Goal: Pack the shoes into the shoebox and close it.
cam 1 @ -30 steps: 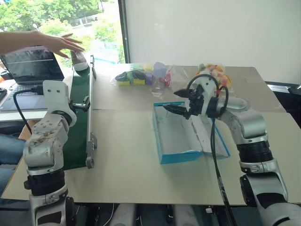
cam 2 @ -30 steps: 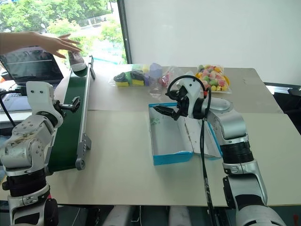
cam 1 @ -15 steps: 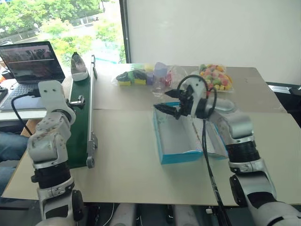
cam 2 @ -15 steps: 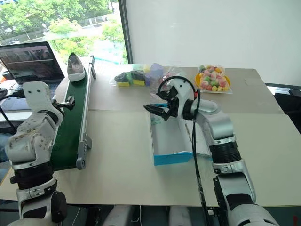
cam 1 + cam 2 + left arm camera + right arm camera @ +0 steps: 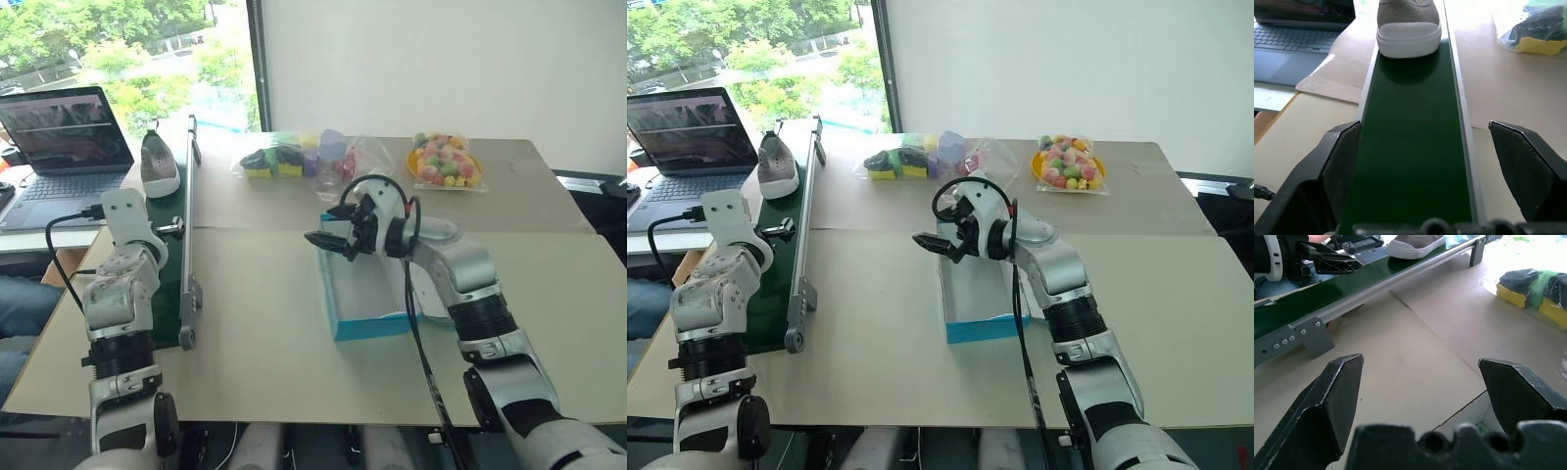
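A grey sneaker point(image 5: 159, 164) rides the green conveyor point(image 5: 1410, 161); left gripper point(image 5: 1425, 161) straddles the belt, right gripper point(image 5: 328, 238) hovers over the blue shoebox point(image 5: 367, 326), both fingers spread wide.

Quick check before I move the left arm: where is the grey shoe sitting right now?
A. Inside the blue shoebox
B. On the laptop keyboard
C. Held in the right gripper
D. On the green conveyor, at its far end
D. The grey shoe stands on the green conveyor at its far end, ahead of the open left gripper; the shoebox holds no shoe.
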Motion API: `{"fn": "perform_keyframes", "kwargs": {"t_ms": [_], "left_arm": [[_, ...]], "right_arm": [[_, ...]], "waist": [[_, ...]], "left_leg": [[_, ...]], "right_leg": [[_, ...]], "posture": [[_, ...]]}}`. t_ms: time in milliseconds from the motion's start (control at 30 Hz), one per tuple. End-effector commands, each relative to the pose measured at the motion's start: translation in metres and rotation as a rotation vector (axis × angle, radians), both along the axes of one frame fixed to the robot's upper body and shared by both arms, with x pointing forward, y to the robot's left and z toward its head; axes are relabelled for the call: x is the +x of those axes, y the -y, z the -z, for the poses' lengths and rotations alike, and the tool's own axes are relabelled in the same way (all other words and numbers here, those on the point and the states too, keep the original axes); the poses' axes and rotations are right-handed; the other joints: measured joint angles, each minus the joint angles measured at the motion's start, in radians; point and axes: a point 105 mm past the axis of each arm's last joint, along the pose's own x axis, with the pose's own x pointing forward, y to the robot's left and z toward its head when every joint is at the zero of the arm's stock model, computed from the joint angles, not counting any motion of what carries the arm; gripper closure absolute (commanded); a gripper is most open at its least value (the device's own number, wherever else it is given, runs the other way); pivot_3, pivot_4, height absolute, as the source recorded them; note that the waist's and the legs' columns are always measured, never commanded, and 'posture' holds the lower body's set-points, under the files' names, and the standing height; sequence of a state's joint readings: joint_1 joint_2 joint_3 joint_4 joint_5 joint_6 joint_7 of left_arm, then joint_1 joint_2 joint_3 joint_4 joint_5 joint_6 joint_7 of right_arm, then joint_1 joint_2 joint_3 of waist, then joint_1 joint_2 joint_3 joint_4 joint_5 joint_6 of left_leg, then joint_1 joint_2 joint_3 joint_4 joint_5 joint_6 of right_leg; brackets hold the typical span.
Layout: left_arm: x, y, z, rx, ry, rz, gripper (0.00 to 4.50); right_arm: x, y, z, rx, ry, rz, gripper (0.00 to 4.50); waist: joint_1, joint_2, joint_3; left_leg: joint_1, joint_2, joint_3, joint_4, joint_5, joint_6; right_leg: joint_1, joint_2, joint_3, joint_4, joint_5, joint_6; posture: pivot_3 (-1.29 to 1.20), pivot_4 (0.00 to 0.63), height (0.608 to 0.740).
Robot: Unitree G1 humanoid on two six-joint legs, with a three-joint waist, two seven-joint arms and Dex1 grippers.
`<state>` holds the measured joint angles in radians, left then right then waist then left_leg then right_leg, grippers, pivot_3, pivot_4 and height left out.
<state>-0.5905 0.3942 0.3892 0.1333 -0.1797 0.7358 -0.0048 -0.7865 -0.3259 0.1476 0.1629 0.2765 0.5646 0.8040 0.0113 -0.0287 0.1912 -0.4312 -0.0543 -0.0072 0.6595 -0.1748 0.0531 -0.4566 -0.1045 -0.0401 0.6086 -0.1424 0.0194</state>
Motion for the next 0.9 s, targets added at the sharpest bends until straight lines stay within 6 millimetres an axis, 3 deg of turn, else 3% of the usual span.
{"fn": "perform_keyframes", "kwargs": {"t_ms": [33, 233, 500, 600, 900], "left_arm": [[0.008, -0.014, -0.028, 0.046, 0.074, -0.032, 0.04], [0.017, -0.029, -0.04, 0.036, 0.094, -0.064, 0.04], [0.024, -0.027, -0.029, 0.004, 0.055, -0.03, 0.04], [0.023, -0.028, -0.021, -0.031, 0.034, -0.038, 0.75], [0.016, -0.034, -0.008, -0.191, 0.02, -0.096, 3.94]], "right_arm": [[-0.004, 0.0, -0.016, 0.016, 0.067, -0.007, 0.0], [-0.008, 0.003, -0.016, 0.017, 0.065, -0.001, 0.0], [-0.011, 0.004, -0.017, 0.016, 0.062, 0.004, 0.0], [-0.013, 0.004, -0.018, 0.013, 0.064, 0.002, 0.0], [-0.012, 0.009, -0.018, -0.002, 0.069, 0.019, 0.0]], "waist": [[0.001, 0.0, 0.0], [-0.001, 0.0, 0.0], [-0.001, -0.001, 0.0], [-0.002, -0.001, 0.0], [0.001, -0.001, 0.0]], "left_leg": [[0.0, 0.0, 0.0, 0.0, 0.0, 0.0], [0.0, 0.0, 0.0, 0.0, 0.0, 0.0], [0.0, -0.001, 0.001, 0.0, 0.0, 0.0], [0.0, 0.0, 0.0, 0.0, 0.0, 0.0], [0.0, 0.0, 0.0, 0.0, 0.0, 0.0]], "right_leg": [[0.0, 0.0, 0.0, 0.0, 0.0, 0.0], [0.0, 0.0, 0.0, 0.0, 0.0, 0.0], [0.0, -0.001, 0.0, 0.0, 0.0, 0.001], [0.0, -0.001, 0.0, 0.0, 0.001, 0.001], [0.0, -0.001, -0.001, 0.0, 0.001, 0.001]], "posture": [[0.0, 0.15, 0.738], [0.0, 0.15, 0.738], [0.0, 0.15, 0.738], [0.0, 0.15, 0.738], [0.0, 0.15, 0.738]]}}
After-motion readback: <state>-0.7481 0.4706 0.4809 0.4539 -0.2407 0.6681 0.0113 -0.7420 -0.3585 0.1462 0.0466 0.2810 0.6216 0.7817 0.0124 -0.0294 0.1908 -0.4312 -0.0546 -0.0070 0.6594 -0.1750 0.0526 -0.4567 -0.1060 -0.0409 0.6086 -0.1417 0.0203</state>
